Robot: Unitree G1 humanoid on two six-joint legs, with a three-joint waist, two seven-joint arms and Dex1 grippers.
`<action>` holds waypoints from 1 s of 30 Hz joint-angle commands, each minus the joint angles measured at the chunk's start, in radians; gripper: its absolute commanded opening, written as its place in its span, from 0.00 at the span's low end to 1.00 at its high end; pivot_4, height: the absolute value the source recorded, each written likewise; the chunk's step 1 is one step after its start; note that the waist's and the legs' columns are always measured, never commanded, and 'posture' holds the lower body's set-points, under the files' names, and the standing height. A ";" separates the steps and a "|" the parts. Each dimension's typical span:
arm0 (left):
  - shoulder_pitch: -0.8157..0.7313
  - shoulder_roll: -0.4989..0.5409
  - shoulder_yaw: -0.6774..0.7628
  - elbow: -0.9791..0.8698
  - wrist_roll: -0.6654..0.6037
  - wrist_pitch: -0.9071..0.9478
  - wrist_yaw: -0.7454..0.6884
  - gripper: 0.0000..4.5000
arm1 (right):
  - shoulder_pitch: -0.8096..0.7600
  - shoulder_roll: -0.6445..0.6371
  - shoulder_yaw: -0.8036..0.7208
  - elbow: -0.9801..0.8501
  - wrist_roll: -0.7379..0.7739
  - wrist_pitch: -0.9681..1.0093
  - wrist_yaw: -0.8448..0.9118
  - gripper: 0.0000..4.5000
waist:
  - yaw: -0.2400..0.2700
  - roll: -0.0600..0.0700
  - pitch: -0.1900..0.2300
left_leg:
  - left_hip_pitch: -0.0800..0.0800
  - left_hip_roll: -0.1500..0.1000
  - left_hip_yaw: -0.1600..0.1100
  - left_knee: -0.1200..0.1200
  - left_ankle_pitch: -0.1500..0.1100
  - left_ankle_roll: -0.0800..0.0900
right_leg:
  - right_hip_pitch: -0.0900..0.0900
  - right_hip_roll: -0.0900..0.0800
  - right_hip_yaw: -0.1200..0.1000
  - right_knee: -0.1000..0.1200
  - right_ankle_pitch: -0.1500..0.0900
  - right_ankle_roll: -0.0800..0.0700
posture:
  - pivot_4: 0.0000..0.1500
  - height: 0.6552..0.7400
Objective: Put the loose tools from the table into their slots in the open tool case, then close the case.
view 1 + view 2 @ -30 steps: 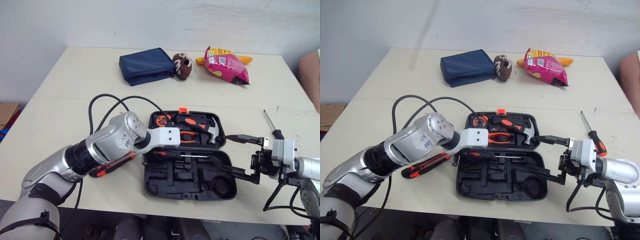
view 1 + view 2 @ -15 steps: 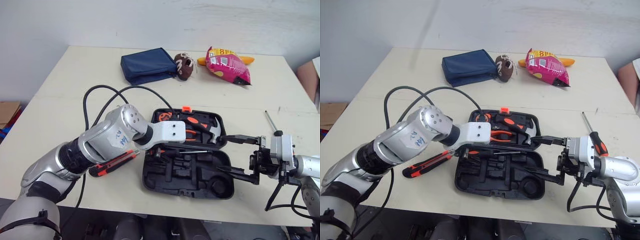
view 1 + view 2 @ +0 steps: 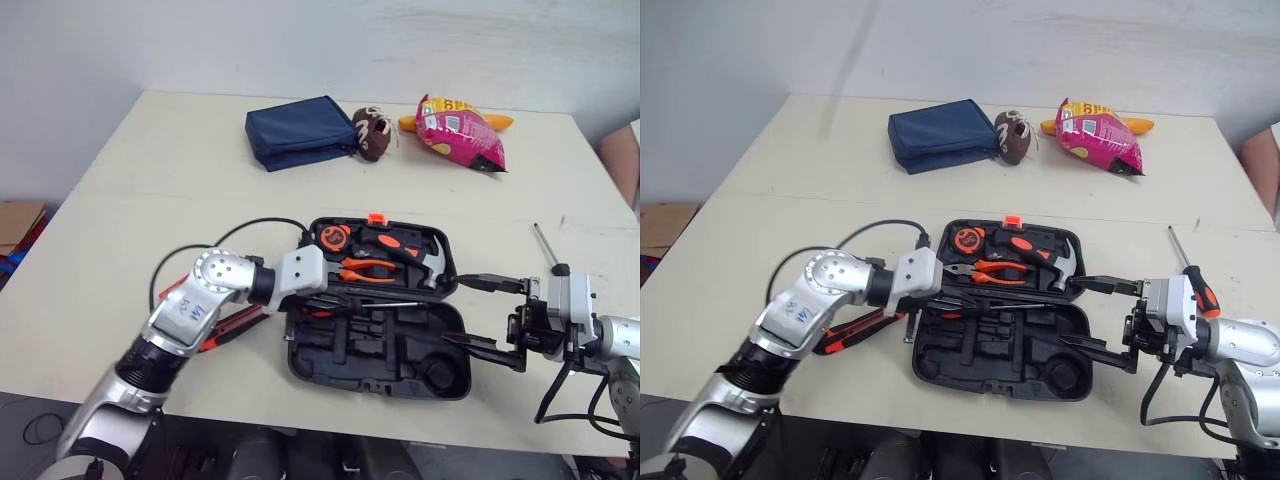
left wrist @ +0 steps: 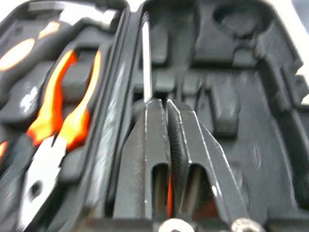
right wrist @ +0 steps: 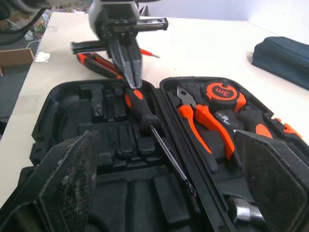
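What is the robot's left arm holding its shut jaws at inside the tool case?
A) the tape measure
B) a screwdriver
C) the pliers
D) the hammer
B: the left gripper, jaws shut, is at the orange end of the screwdriver, whose thin shaft lies across the open tool case.
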 commanded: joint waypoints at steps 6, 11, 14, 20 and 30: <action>-0.001 -0.057 0.000 0.067 0.060 -0.010 0.049 0.01 | 0.023 -0.001 -0.036 -0.028 0.009 -0.020 -0.019 1.00 | -0.006 0.000 0.000 | 0.000 0.001 0.000 0.002 -0.002 0.000 | 0.000 0.000 0.000 0.001 0.000 0.001 | 1.00 1.00; 0.007 -0.051 -0.018 0.075 0.075 0.001 0.034 0.01 | 0.039 -0.010 -0.044 -0.068 0.018 -0.004 -0.048 1.00 | -0.005 0.000 0.000 | 0.000 0.001 0.000 0.002 -0.002 0.000 | 0.000 0.000 0.001 0.001 0.000 0.001 | 1.00 1.00; 0.004 -0.056 -0.024 0.087 0.089 0.006 0.035 0.01 | 0.041 -0.012 -0.046 -0.078 0.019 0.002 -0.055 1.00 | -0.005 0.000 0.000 | 0.000 0.001 0.000 0.002 -0.002 0.000 | 0.001 0.000 0.000 0.001 0.000 0.001 | 1.00 1.00; -0.006 -0.085 -0.054 0.133 0.124 -0.009 0.041 0.01 | 0.035 -0.016 -0.048 -0.094 0.021 0.015 -0.069 1.00 | -0.002 0.000 0.000 | 0.001 0.000 0.000 0.002 -0.002 0.001 | 0.002 0.000 0.000 0.001 0.000 0.001 | 1.00 1.00; -0.078 -0.125 -0.103 0.213 0.188 0.077 0.048 0.01 | 0.041 -0.012 -0.054 -0.100 0.022 0.017 -0.069 1.00 | -0.001 0.000 0.000 | 0.001 0.000 0.000 0.003 -0.004 0.003 | 0.004 -0.001 0.001 -0.003 0.001 0.004 | 1.00 1.00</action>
